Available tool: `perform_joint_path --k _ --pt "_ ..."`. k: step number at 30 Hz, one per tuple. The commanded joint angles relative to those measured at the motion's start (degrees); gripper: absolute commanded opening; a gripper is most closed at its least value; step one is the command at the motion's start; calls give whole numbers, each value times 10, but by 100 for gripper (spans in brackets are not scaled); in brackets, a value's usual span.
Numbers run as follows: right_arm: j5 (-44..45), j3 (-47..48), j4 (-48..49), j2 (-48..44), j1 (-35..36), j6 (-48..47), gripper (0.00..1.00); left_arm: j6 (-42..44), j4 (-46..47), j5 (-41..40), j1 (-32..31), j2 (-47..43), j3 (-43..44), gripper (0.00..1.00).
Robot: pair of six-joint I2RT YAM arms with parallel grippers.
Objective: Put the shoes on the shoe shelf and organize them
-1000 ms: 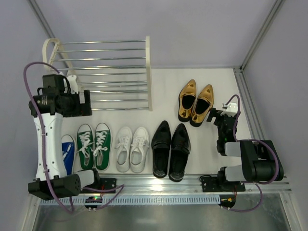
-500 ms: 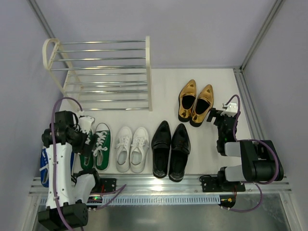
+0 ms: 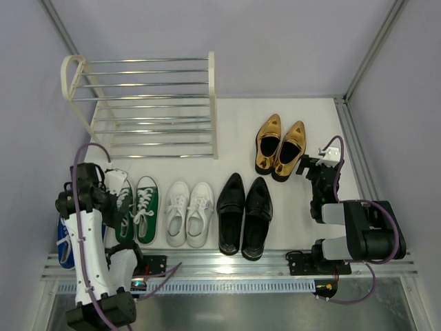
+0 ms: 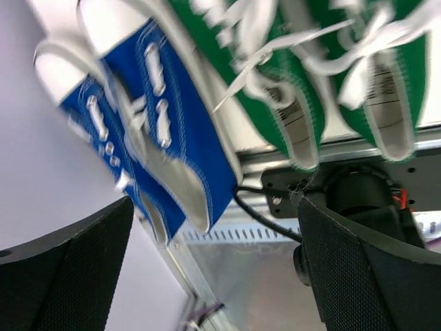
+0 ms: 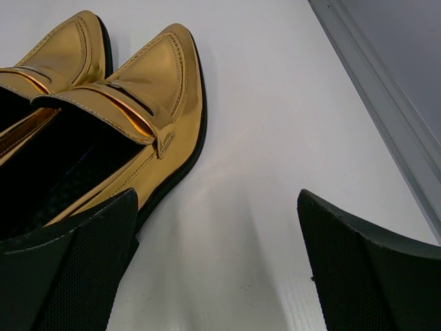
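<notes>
Take the shoe shelf point(image 3: 212, 103) as the reference throughout. Find no pair on its rods yet; count all five on the worktop point(image 3: 241, 124) instead. Locate the blue sneakers point(image 4: 165, 124) in front of the shelf's left end, largely hidden under the left arm point(image 3: 86, 241) in the overhead view. Find the green sneakers point(image 3: 136, 207) just beside them, the white sneakers point(image 3: 187, 212) in front of the shelf's right half, and the black loafers point(image 3: 244, 214) just past its right end frame. Locate the gold shoes point(image 3: 281, 146) to the right of that frame. Read the left fingers point(image 4: 69, 269) as spread fully wide, holding nothing, poised above the blue and green pairs. Read the right fingers point(image 5: 69, 276) as likewise wide apart and empty, just beside the nearer gold shoe. Expect the canvas sneakers to be light and soft-walled: grip across the heel collar or a side wall at the opening, never the loose laces. Expect the glossy loafers and gold shoes to be stiffer but slippery: pinch one side wall through the opening. Seat each sole across two rods to prevent tipping.
</notes>
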Motion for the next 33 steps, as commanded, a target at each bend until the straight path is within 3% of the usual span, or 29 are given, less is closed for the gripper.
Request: perform_joint_path --k 1,3,5,6,7,9,10,12,15,20,23,27,33 --pt "0 4 44 -4 1 -4 97 7 -26 -53 84 6 -13 100" --pt "-1 4 44 -4 1 -4 97 15 -3 -5 148 71 30 100" --pt "0 4 44 -4 1 -3 97 23 -15 96 256 141 77 100" --pt "-1 3 44 -4 1 -3 97 40 -37 127 296 214 107 100" --pt "0 4 43 -4 1 -3 97 76 -72 153 374 248 151 100" --pt "0 3 43 -4 1 -3 97 126 -103 210 451 312 181 99" --pt "-2 4 43 -4 1 -4 97 186 -125 221 509 319 185 99" --pt "0 4 43 -4 1 -3 97 231 -112 214 550 311 157 100" --pt "0 3 43 -4 1 -3 97 316 -48 200 617 256 49 100" --pt "0 4 44 -4 1 -3 97 397 -19 208 636 143 -65 100" --pt "-2 4 44 -5 1 -3 97 388 23 226 636 119 -85 100" --pt "-1 4 43 -4 1 -3 97 339 104 236 636 181 -73 100" --pt "-1 4 44 -4 1 -4 97 297 152 294 644 262 -20 99"
